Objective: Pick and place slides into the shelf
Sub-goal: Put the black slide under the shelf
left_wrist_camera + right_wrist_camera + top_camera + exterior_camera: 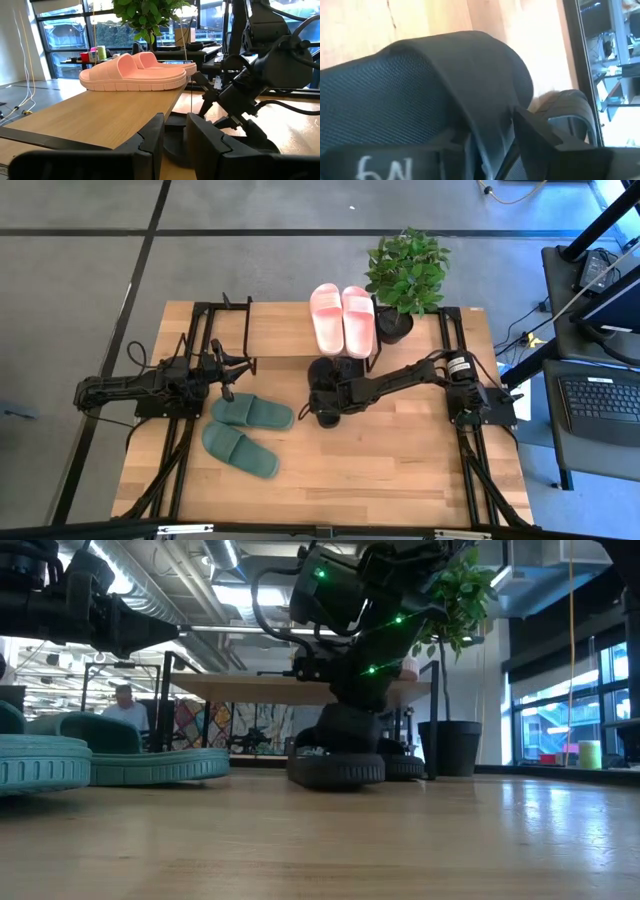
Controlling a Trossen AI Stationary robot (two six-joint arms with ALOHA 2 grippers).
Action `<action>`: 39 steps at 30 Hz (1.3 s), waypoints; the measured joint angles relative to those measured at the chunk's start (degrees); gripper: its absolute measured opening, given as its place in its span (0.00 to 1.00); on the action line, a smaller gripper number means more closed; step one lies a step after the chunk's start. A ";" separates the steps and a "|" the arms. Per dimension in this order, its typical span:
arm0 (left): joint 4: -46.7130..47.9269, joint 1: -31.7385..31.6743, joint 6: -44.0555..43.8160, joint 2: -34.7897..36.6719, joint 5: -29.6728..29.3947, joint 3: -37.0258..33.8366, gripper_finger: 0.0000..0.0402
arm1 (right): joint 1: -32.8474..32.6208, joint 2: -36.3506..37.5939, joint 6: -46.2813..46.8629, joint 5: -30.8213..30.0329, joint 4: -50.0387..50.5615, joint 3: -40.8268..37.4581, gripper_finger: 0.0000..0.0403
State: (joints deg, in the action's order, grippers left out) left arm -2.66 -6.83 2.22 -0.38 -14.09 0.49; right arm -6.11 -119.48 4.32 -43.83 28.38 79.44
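Observation:
A black slide [322,408] lies at the table's middle with my right gripper [330,394] opening on it from above. The other black slide [405,768] sits just behind it, by the shelf's front edge. The shelf [280,330] stands at the far side, and the pink pair [343,318] rests sole-down on its top board. Two dark green slides [252,412] [240,450] lie flat on the table's left half. My left gripper [240,372] hovers above the table left of the black slides, its fingers [150,145] slightly apart and holding nothing. My right gripper [490,145] has the black slide's wide strap [445,85] at its edge between the two opening fingers [545,142]. The fingers come from above, slanting in from the table's right. The slide's sole [335,772] rests flat on the table.
A potted plant [405,275] stands at the shelf's right end, close to the pink pair. The shelf's black frame legs [432,735] stand behind the black slides. Bare wood lies along the near edge and on the table's right half. A person [125,705] shows far off in the room.

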 joint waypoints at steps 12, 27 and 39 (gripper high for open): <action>0.00 -0.02 -0.02 0.02 0.00 0.00 0.19 | -0.92 0.00 1.37 -0.11 -0.19 0.00 0.50; 0.02 -0.01 -0.04 0.01 0.02 0.00 0.19 | -6.08 0.02 10.43 9.95 24.76 15.00 0.64; 0.02 -0.02 -0.15 0.01 0.03 0.00 0.19 | -9.19 0.11 3.67 48.62 14.30 10.54 0.64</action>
State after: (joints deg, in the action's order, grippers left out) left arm -2.63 -6.85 2.07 -0.37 -14.06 0.49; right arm -15.30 -119.37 7.99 4.79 42.68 89.98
